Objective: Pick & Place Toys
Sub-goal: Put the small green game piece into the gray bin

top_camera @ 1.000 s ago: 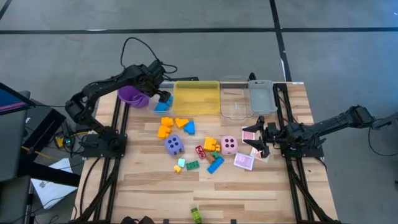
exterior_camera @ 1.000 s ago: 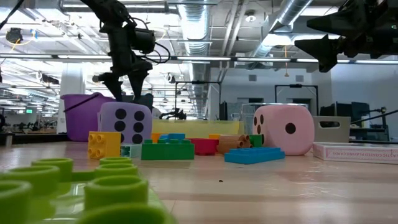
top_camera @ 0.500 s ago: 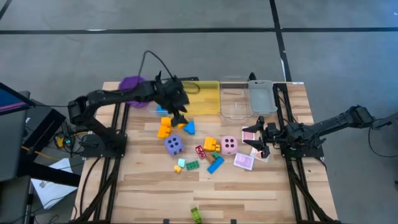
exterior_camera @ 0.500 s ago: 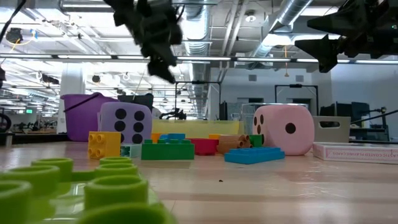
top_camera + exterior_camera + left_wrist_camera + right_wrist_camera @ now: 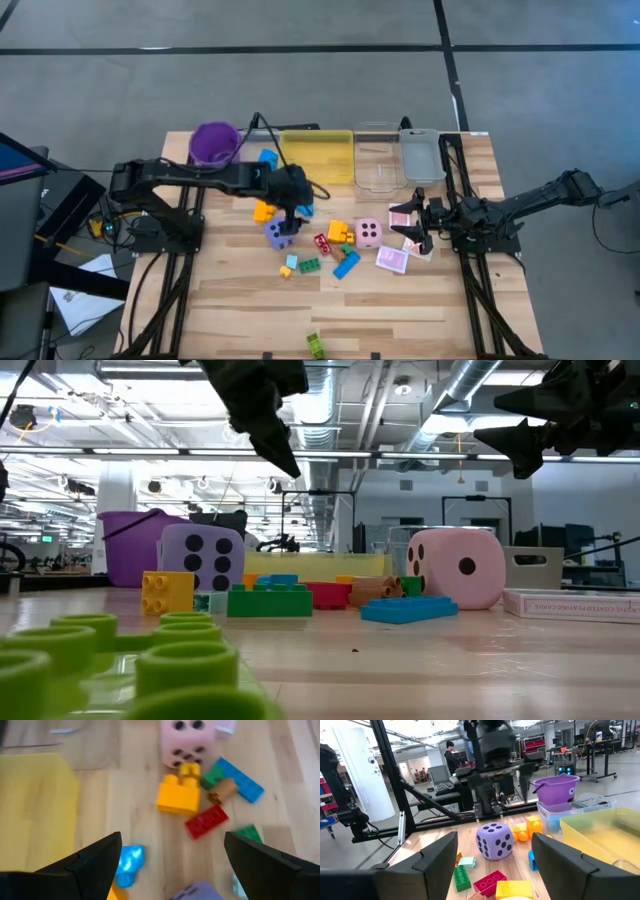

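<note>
From above you see the whole desk [image 5: 420, 310]: at far left the purple cup [image 5: 213, 143] stands at the back edge, with a small blue block [image 5: 267, 158] in the clear tray just beside it. Next comes the yellow tray [image 5: 318, 155], which looks empty, then a clear tray [image 5: 377, 168] and a grey tray [image 5: 420, 157], whose contents you cannot make out.

The left gripper [image 5: 295, 208] hangs over the toy pile, above the orange blocks [image 5: 264, 210] and the purple die [image 5: 279, 235]. Its wrist view alone shows you the fingers [image 5: 95, 862] spread wide with nothing between them; below lie a blue block [image 5: 129, 865], an orange block [image 5: 178, 795], a red block [image 5: 206, 821], a long blue block [image 5: 240, 779] and the pink die [image 5: 187, 740].

Toward the front of the desk the overhead view gives you a green block [image 5: 314, 344] alone near the edge; the low view shows it large and close.

At right, the right gripper [image 5: 418, 222] waits over the pink cards [image 5: 393, 259] near the desk's edge. Its fingers [image 5: 427, 860] stand partly apart and hold nothing. Only this wrist view shows a person in the room behind.

The low view shows both grippers raised clear of the toys.
</note>
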